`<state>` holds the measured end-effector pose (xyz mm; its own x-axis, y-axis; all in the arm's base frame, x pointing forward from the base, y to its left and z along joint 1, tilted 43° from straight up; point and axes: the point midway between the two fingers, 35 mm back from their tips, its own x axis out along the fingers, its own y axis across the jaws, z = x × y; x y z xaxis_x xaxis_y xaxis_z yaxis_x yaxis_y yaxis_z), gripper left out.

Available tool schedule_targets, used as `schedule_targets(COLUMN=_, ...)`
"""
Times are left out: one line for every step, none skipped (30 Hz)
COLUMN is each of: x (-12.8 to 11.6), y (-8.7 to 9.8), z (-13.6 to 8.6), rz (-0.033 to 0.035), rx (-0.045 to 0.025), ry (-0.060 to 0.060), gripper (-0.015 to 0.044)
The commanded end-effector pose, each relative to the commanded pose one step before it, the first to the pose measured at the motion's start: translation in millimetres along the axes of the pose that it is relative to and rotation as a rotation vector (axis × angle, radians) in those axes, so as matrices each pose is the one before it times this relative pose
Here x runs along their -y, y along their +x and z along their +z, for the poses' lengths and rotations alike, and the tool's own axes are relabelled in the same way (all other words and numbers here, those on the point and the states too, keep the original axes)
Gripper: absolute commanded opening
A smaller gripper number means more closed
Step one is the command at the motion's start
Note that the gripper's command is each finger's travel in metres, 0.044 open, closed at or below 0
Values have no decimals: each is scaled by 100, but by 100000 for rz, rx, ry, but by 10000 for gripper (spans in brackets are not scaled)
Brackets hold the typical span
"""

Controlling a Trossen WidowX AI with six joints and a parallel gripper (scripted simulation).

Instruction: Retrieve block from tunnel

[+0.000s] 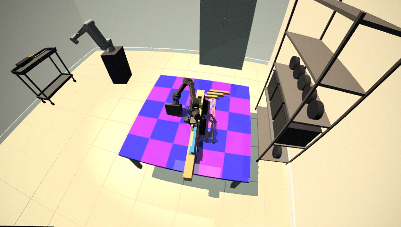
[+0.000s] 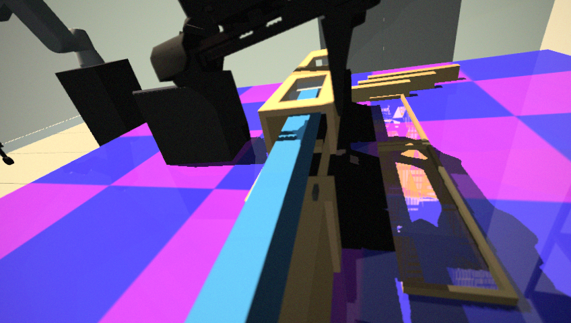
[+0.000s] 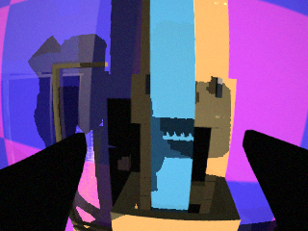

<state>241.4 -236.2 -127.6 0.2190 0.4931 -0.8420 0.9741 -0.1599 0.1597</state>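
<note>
The top view shows the arm's dark base (image 1: 173,110) (image 2: 172,132) toward the counter's (image 1: 157,123) (image 2: 64,224) left edge, and to its right the claw (image 1: 195,123) (image 2: 294,136) (image 3: 168,141), spread wide with nothing in it. The wrist view has one finger on either side of the blue handle (image 1: 193,143) (image 2: 256,208) (image 3: 172,72), a gap showing beside each. The step in hand looks like a fresh grip for drawing the cage out. Centre the claw on the bar, lower it squarely without catching the tan beam (image 1: 188,168) (image 2: 304,256) (image 3: 212,38), close on both flanks, then pull straight toward the near edge, which that beam overhangs. Skewing toward either near corner could jam the cage. Short, level pulls should suit it, keeping the fingers off the tunnel (image 1: 200,92) (image 2: 296,104) (image 3: 175,223), whose long axis runs toward the far edge.

Right of it, a low frame (image 1: 208,138) (image 2: 460,200) (image 3: 58,106) and, nearer the far right corner, loose rods (image 1: 219,92) (image 2: 420,72) need no handling for this pull.

As for what is hard to see: at the left, in the exterior view, the left finger merges with the dark base. The middle hides most: the block shows in no view, so presumably it is inside the covered tunnel, its exact spot unknown. The exterior view cuts off the handle's near end. To the right, deep shadow blurs the dark parts beside the tunnel.
</note>
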Motion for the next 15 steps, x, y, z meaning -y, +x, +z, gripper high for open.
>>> schedule_targets(x=104, y=20, z=-515, rz=174, rx=-166, ry=667, gripper=440)
schedule_targets(x=14, y=103, z=-15, rz=2, rx=-1, ry=-1, gripper=440)
schedule_targets(x=18, y=127, z=-19, rz=3, rx=-2, ry=-1, gripper=440)
schedule_targets(x=22, y=148, z=-23, rz=3, rx=-3, ry=-1, gripper=440)
schedule_targets(x=24, y=158, z=-25, rz=3, rx=-3, ry=-1, gripper=440)
schedule_targets(x=25, y=160, z=-26, rz=3, rx=-3, ry=-1, gripper=440)
schedule_targets(x=25, y=160, z=-27, rz=3, rx=-4, ry=-1, gripper=440)
schedule_targets(x=26, y=160, z=-27, rz=3, rx=-4, ry=-1, gripper=440)
schedule_targets(x=27, y=159, z=-28, rz=3, rx=-4, ry=-1, gripper=440)
schedule_targets(x=27, y=159, z=-29, rz=3, rx=-5, ry=-1, gripper=440)
schedule_targets(x=28, y=158, z=-29, rz=3, rx=-5, ry=-1, gripper=440)
schedule_targets(x=29, y=158, z=-30, rz=3, rx=-5, ry=-1, gripper=440)
schedule_targets(x=29, y=157, z=-31, rz=3, rx=-5, ry=-1, gripper=440)
schedule_targets(x=30, y=157, z=-31, rz=3, rx=-6, ry=-1, gripper=440)
schedule_targets(x=30, y=157, z=-32, rz=3, rx=-6, ry=-1, gripper=440)
